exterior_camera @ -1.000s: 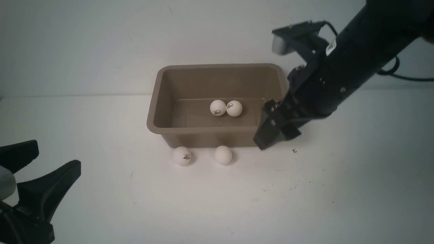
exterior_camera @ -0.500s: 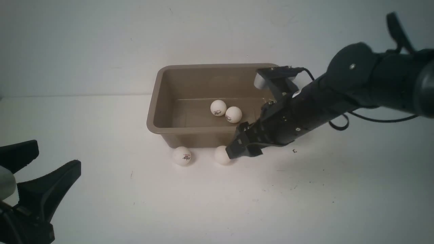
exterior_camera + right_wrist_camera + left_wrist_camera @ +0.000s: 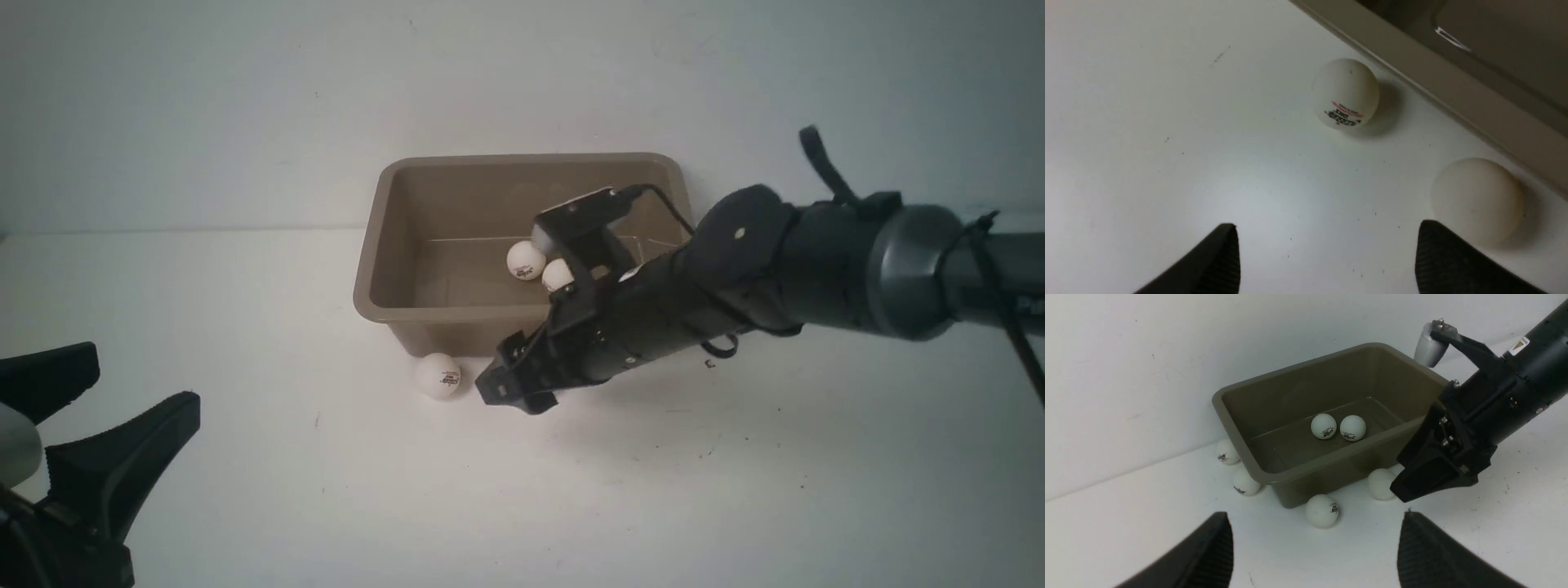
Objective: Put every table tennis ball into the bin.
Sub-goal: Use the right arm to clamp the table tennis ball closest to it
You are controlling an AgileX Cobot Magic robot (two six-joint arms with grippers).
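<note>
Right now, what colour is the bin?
The bin is grey-brown; left wrist view shows it best.

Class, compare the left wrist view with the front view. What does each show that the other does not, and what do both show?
Left wrist view only: two outer balls on the table by an end wall of the bin, and a plain ball beside the right pincer. Front view only: the rear section of the right arm. Both: the bin, two inner balls touching inside it, the logo ball on the table before its near wall, the right pincer, and the open left pincer.
</note>
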